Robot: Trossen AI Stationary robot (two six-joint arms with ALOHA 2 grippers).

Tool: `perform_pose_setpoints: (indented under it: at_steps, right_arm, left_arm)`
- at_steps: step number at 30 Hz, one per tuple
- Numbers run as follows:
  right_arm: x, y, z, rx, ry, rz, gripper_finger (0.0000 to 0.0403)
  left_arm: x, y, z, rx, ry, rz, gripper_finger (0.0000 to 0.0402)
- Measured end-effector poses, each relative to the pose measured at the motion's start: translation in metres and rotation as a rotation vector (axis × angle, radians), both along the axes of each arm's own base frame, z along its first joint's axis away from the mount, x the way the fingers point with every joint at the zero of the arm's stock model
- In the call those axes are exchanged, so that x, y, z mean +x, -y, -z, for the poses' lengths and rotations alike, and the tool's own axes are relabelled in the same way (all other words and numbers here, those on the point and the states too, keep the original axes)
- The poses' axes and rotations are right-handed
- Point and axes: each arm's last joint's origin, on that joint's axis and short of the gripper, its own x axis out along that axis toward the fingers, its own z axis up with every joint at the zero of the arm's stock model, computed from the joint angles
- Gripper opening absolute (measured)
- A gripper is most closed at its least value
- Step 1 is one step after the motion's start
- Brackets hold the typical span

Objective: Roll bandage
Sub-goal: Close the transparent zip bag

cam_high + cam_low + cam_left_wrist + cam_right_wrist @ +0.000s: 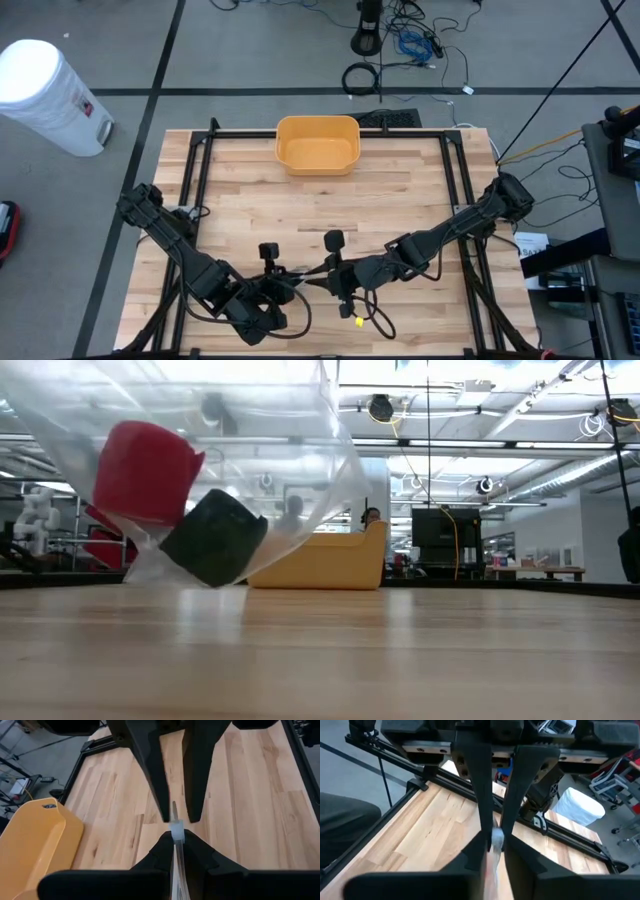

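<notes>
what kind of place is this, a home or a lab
Most likely a robotics lab or workshop: a wooden table framed by black rails, loose cables across a grey floor, and an open hall with ceiling lights behind.

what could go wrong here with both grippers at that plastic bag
The left gripper pinches only a thin edge of the clear bag and the right gripper is still closing on it, so it could slip free. The red roll and black roll weigh down one low corner and could tumble out if it tilts.

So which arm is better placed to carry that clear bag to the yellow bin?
Right, probably, though narrowly: left gripper pinches the clear bag at its edge and right gripper is still closing on it, but the right sits slightly nearer the yellow bin.
</notes>
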Motion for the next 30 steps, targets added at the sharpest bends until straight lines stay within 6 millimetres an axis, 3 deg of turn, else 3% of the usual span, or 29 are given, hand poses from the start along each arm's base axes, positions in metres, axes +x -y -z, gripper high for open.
perform_pose_setpoints:
  at_steps: [6,17,24,30]
  right_arm:
    - [0.0019,0.0019,-0.0004,-0.010,0.012,0.000,0.0004]
    - [0.0006,-0.0002,0.0002,-0.005,0.005,0.005,0.0000]
    - [-0.0012,-0.0016,0.0027,-0.009,-0.017,0.024,0.0000]
    - [-0.0023,-0.0035,0.0027,-0.010,-0.017,0.025,0.0000]
  left_arm:
    - [-0.0002,-0.0001,0.0002,0.002,-0.003,0.001,0.0029]
    - [0.0008,0.0013,0.0009,-0.024,-0.005,0.007,0.0030]
    - [0.0023,0.0050,-0.0013,-0.045,0.029,0.016,0.0079]
    - [0.0039,0.0049,-0.0016,-0.046,0.043,0.012,0.0087]
